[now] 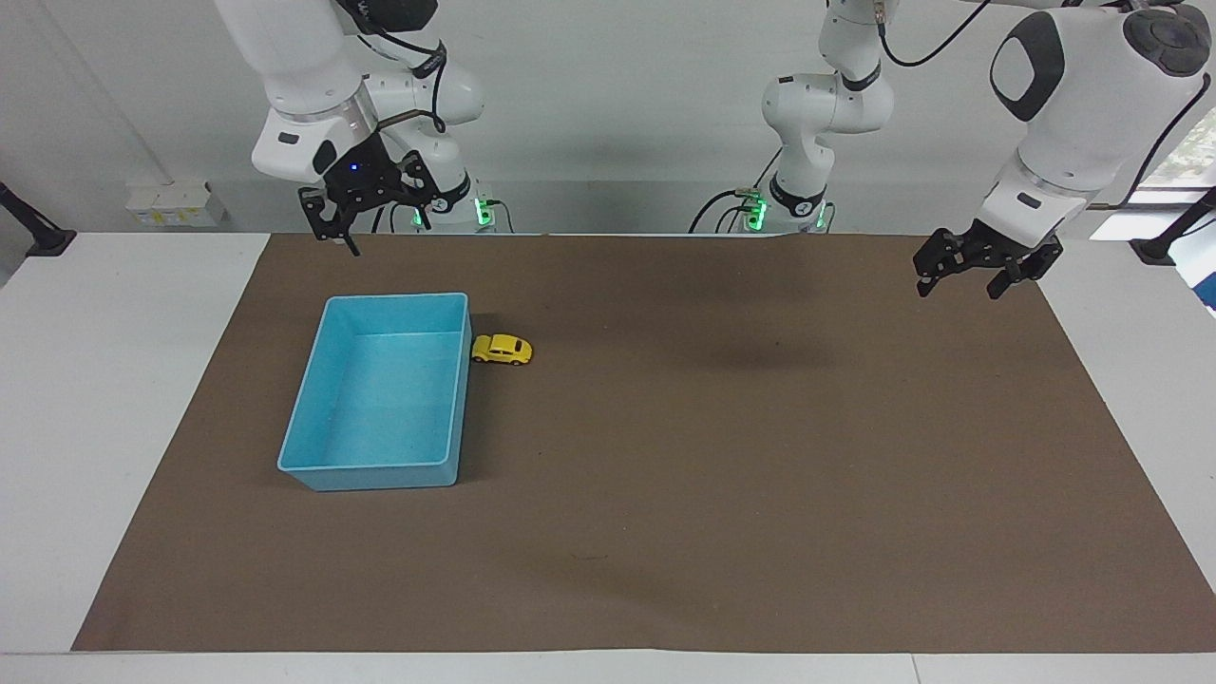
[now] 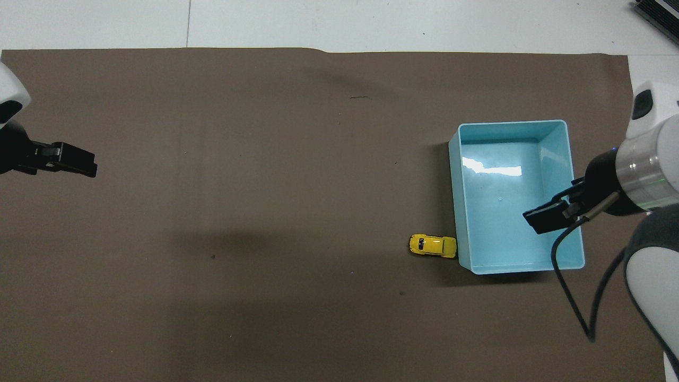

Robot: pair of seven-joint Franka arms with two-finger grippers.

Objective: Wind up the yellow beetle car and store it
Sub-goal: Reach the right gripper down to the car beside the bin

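The yellow beetle car (image 1: pixel 502 350) stands on the brown mat against the outer wall of the blue tray (image 1: pixel 385 299), on the side toward the left arm's end and by the tray's corner nearer to the robots. It also shows in the overhead view (image 2: pixel 433 246), beside the tray (image 2: pixel 512 123). The tray holds nothing. My right gripper (image 1: pixel 380 228) hangs open and empty, high in the air; from overhead it (image 2: pixel 543 220) covers the tray's part nearer to the robots. My left gripper (image 1: pixel 964 280) is open and empty, raised over the mat at the left arm's end (image 2: pixel 74 165).
The brown mat (image 1: pixel 722 456) covers most of the white table (image 1: pixel 104 399). The arm bases and their cables stand along the table edge nearest the robots. A cable loop (image 2: pixel 573 297) hangs from the right wrist.
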